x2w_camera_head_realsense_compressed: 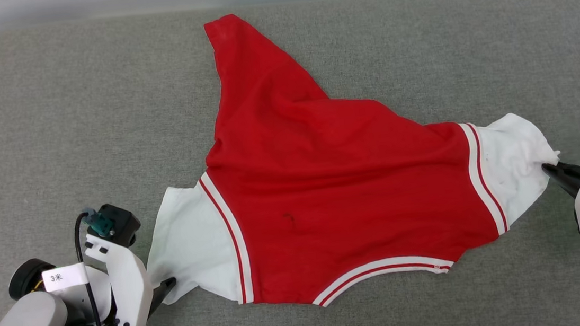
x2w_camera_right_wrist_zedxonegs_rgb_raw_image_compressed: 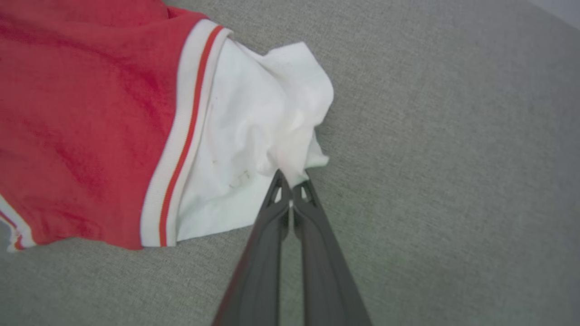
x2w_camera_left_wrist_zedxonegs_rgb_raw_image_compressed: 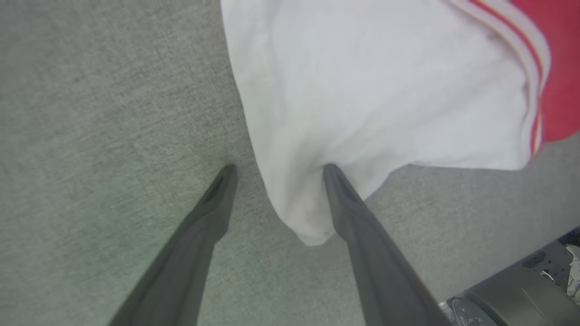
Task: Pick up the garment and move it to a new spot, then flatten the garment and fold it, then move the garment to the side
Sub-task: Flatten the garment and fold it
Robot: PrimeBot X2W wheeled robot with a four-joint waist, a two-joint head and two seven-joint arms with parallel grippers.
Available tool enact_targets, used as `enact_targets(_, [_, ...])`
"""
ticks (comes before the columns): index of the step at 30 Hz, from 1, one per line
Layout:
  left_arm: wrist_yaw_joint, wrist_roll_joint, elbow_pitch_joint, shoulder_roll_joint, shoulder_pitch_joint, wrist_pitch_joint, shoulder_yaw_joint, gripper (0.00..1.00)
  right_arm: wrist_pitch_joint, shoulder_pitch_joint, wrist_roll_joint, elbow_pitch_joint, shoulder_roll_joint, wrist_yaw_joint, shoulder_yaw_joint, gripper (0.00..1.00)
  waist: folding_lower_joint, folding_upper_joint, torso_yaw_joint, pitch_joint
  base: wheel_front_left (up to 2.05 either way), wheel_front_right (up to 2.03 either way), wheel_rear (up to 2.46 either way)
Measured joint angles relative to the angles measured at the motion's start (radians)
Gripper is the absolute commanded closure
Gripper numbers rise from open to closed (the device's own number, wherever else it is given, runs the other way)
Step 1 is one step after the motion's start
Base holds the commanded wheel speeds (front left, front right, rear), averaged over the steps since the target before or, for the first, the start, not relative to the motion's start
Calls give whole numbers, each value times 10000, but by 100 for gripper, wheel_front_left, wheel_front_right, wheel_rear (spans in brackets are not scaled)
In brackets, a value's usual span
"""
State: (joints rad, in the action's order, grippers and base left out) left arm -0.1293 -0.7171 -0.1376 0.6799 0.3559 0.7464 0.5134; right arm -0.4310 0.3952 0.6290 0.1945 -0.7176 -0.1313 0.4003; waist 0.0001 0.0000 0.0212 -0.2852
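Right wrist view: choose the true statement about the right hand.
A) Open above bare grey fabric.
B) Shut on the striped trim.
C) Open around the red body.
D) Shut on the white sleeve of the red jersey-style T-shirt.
D: the right hand has its dark fingers pressed together, pinching the bunched white sleeve of the red jersey-style T-shirt.

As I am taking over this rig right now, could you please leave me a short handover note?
Left gripper: open, sleeve tip between its fingers, not clamped.
Right gripper: shut on the other sleeve at its bunched edge.
Garment: on the grey surface, sleeves stretched sideways, red body creased and skewed, not flat.
Done: picked and laid out, apparently. Left: flatten, fold, move aside.
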Motion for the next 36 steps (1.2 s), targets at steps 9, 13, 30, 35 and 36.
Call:
enact_targets(9, [13,-792,-445,150,437,-2,765,83,42,150,-36,84,63,2,182,100,-1,0,-116,-177,0,0,0])
enact_targets(13, [17,-1244,-637,188,479,-136,1118,100,174,121,61,205,148,0,307,100,0,0,-120,105,0,0,0])
enact_targets(30, [33,-2629,1166,303,-400,-3089,-111,100,1273,-386,934,-570,263,2,-472,100,0,0,73,1952,0,0,0])
enact_targets(35, [178,-2813,2240,280,-46,-3866,-905,100,1494,-387,1407,-1241,385,0,-1181,100,0,0,213,2274,0,0,0])
enact_targets(36, [253,-2765,2433,274,82,-4010,-1030,100,1496,-382,1498,-1373,393,0,-1337,100,0,0,238,2326,0,0,0])
